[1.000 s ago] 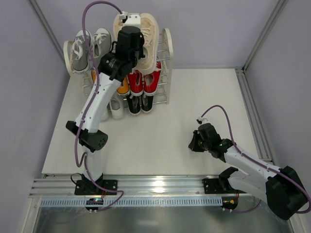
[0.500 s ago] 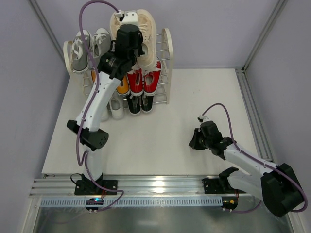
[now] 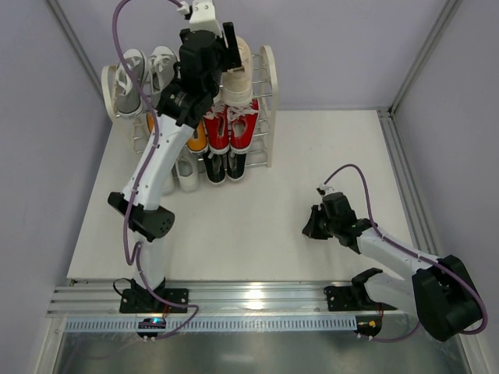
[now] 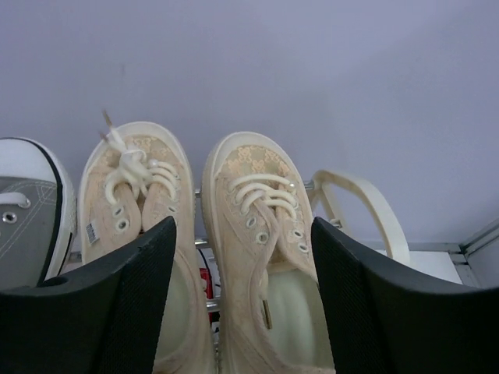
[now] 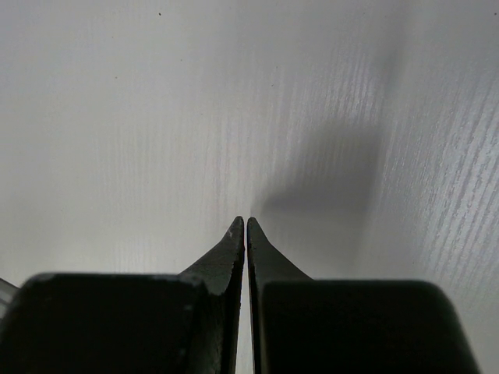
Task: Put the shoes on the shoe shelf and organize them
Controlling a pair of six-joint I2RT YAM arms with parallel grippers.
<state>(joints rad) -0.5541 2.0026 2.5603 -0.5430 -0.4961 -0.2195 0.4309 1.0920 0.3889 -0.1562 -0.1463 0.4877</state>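
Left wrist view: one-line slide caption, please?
Open left gripper frames the beige sneaker pair resting on the shoe shelf, with a grey sneaker alongside.

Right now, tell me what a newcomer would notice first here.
The left pincer, jaws wide, hangs over the beige pair on the top tier of the shoe shelf at the far left. Red shoes glow on the tier below. The right pincer rests shut low over the white table, front right.

Walls: plain pale lilac panels [image 3: 351, 47] left, far and right.
Table: matte white rectangular tabletop [image 3: 327, 156], evenly lit.
Near edge: ribbed silver aluminium rail [image 3: 257, 298].
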